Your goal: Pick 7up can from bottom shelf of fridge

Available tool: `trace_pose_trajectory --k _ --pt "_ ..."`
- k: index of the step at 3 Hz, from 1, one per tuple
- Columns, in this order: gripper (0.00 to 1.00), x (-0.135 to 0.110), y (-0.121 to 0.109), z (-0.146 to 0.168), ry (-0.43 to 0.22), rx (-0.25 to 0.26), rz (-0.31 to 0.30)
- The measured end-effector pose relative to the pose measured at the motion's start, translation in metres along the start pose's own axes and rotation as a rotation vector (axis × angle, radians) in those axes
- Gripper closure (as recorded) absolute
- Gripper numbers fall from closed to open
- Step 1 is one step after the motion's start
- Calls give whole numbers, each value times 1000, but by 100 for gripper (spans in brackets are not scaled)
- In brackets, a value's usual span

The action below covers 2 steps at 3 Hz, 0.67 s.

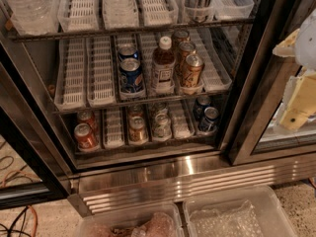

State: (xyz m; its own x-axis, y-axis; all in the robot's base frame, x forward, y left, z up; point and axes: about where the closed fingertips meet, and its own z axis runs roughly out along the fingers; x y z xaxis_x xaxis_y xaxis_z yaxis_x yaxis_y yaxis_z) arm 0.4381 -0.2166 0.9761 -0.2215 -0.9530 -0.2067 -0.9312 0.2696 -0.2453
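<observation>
Your gripper (297, 107) hangs well right of the 7up can (161, 125) on the bottom shelf (113, 128). It is released, not clenched

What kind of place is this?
Likely a break room or shop: a display fridge, cans like the 7up can on its bottom shelf, plastic bins below. End effector hangs at right.

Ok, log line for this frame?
phase: pre-reach | claw: right edge, outside fridge | 7up can: upright, bottom shelf, untouched
</observation>
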Motion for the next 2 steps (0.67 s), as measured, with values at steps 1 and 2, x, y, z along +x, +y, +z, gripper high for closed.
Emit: trace_pose_trajectory --k 1,2 --pt "0 -2 1 5 -10 2 0" --pt "0 -6 16 40 -77 -34 26"
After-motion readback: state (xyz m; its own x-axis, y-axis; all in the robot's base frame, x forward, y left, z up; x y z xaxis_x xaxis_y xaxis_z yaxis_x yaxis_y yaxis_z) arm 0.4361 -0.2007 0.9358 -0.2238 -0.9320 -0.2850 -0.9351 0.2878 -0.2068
